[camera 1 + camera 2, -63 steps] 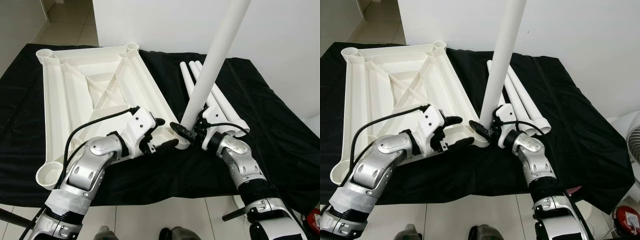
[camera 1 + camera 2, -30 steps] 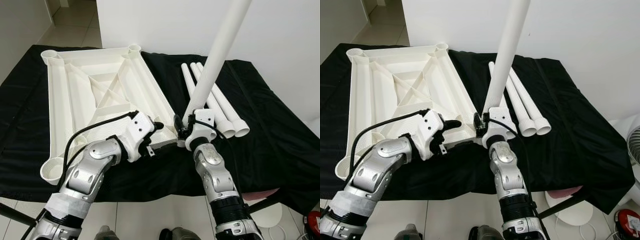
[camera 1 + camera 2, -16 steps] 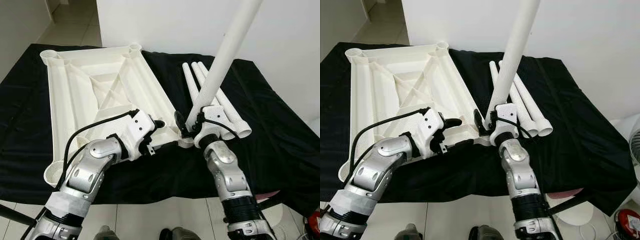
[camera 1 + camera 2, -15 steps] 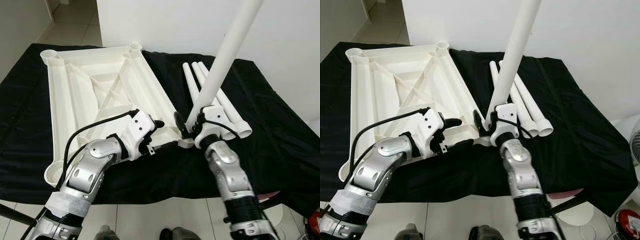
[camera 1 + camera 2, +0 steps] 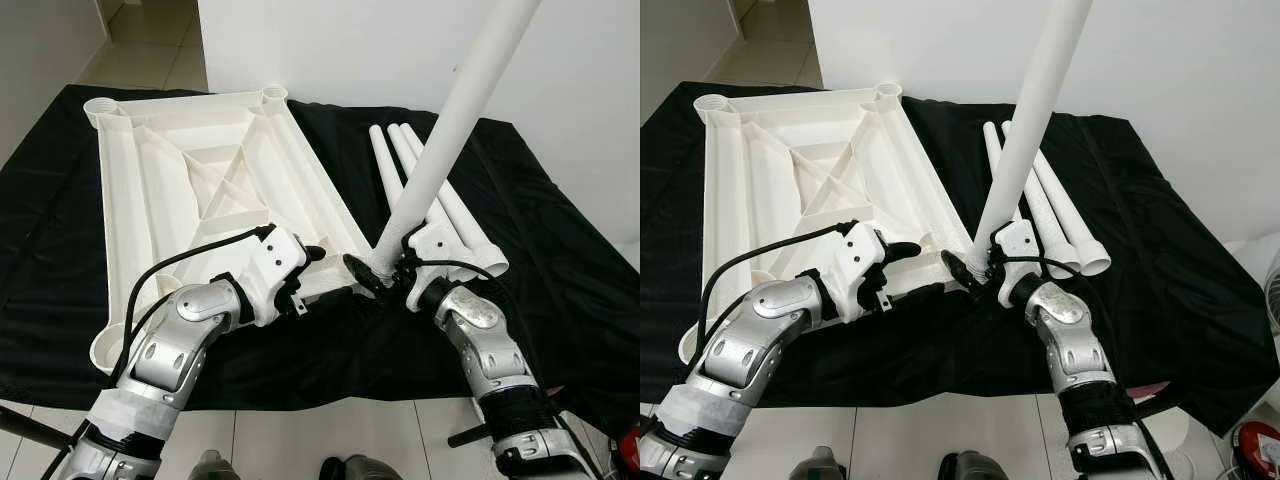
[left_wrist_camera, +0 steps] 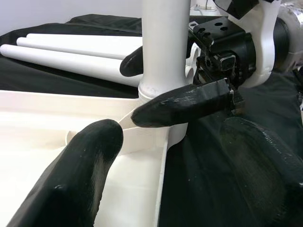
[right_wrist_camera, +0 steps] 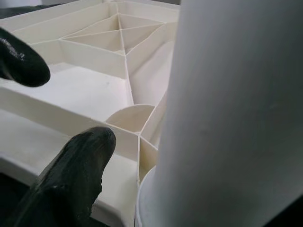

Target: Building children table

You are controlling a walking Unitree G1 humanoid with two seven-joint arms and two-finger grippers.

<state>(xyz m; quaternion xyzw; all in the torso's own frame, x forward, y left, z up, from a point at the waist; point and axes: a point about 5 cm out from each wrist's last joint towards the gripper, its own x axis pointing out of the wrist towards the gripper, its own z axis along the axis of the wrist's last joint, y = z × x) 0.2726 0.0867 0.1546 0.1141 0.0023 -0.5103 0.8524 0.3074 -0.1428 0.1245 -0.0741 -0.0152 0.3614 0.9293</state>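
Your right arm reaches forward with the elbow bent, and the right gripper (image 5: 372, 276) is clamped around the base of the white table leg (image 5: 455, 125). One black finger (image 6: 184, 103) lies across the front of the tube, and the tip of the other shows behind it. The leg stands tilted, leaning up and away to the right, and its top runs out of the head views. Its lower end sits at the near right corner socket (image 6: 158, 132) of the upturned white tabletop (image 5: 190, 190). In the left wrist view the tube meets a collar there, though you cannot tell how deep it is seated.

Your left arm comes in from the lower left with the forearm angled across the near edge of the tabletop. The left gripper (image 5: 327, 272) is spread open, one finger (image 5: 313, 253) over the tabletop's rim and the other lower, by the black cloth (image 5: 560, 260). The rim lies between the fingers, but whether they press on it is not clear. The left gripper's tips are just beside the right gripper and the leg's base.

The tabletop lies underside up on the cloth, ribs showing, with round sockets at its far corners. Three spare legs (image 5: 440, 205) lie side by side on the cloth to the right of it, just behind the right gripper.

In the right wrist view the leg is a blurred white mass blocking most of the frame, and two fingers show dark beside the ribs.
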